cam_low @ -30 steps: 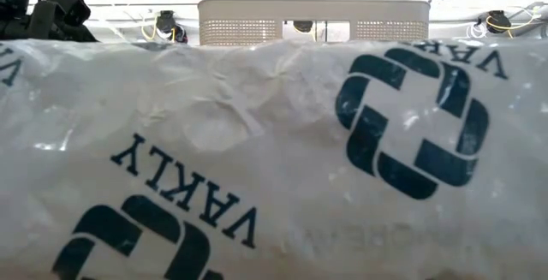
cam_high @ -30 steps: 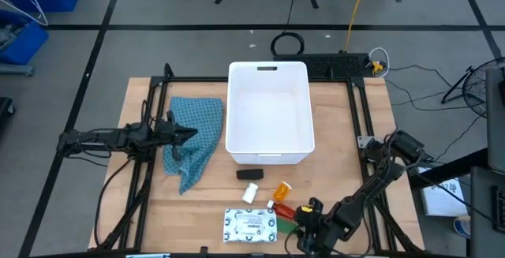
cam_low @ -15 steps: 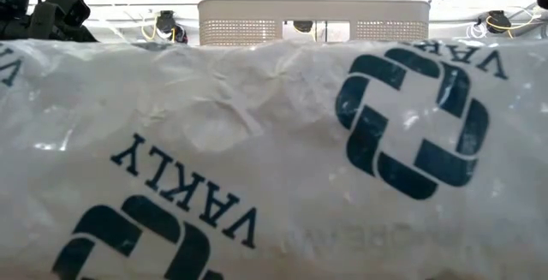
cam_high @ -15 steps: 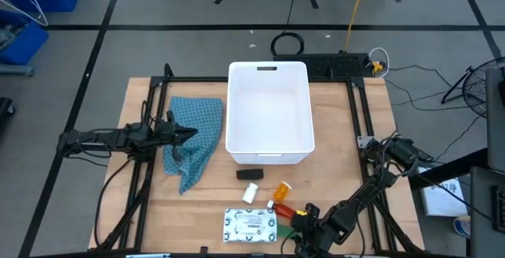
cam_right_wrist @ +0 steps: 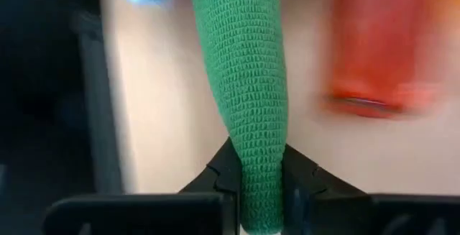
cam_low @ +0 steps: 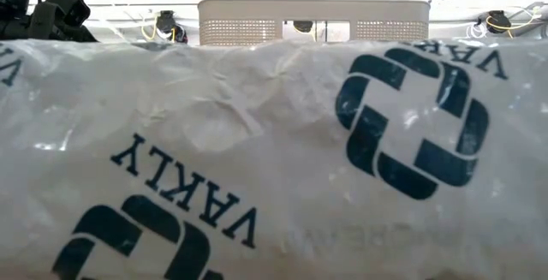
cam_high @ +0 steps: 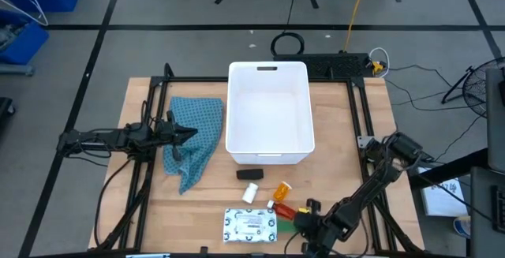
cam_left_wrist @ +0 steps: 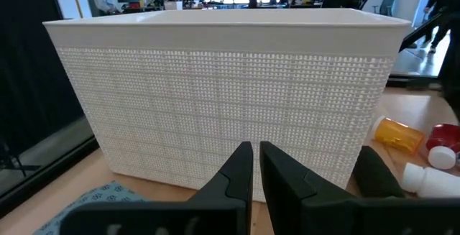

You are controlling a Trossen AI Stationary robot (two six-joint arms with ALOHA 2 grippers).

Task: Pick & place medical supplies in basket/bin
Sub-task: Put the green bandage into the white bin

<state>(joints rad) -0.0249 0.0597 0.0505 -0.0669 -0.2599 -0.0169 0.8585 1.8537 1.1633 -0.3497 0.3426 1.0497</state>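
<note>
The white bin (cam_high: 268, 116) stands mid-table. In front of it lie a black block (cam_high: 250, 174), a white bottle (cam_high: 251, 192), an orange pill bottle (cam_high: 282, 189), a red tube (cam_high: 283, 209), a white dotted packet (cam_high: 251, 225) and a green knit oblong piece (cam_high: 286, 225). My right gripper (cam_high: 302, 218) is at the near edge, shut on the green piece (cam_right_wrist: 244, 84). My left gripper (cam_high: 189, 135) hovers level over the blue cloth (cam_high: 193, 140), shut (cam_left_wrist: 255, 170) and holding nothing, pointing at the bin's wall (cam_left_wrist: 230, 84). My right gripper pinches the green piece's near end (cam_right_wrist: 257, 185) between its two fingers (cam_right_wrist: 224, 174), one on each long side. It comes slanting down from the table's near right. The piece runs straight ahead along the fingers toward the packet; I cannot tell whether it is off the wood.
The packet fills the low view (cam_low: 257, 169), with the bin's rim (cam_low: 312, 10) behind it. Black frame rails (cam_high: 357, 116) run along the table's sides. The red tube (cam_right_wrist: 374, 48) lies just beside the held piece. People show in the room beyond the bin.
My right gripper has shifted a little toward the table's left near the green piece and come back again. The items on the table lie where they were.
</note>
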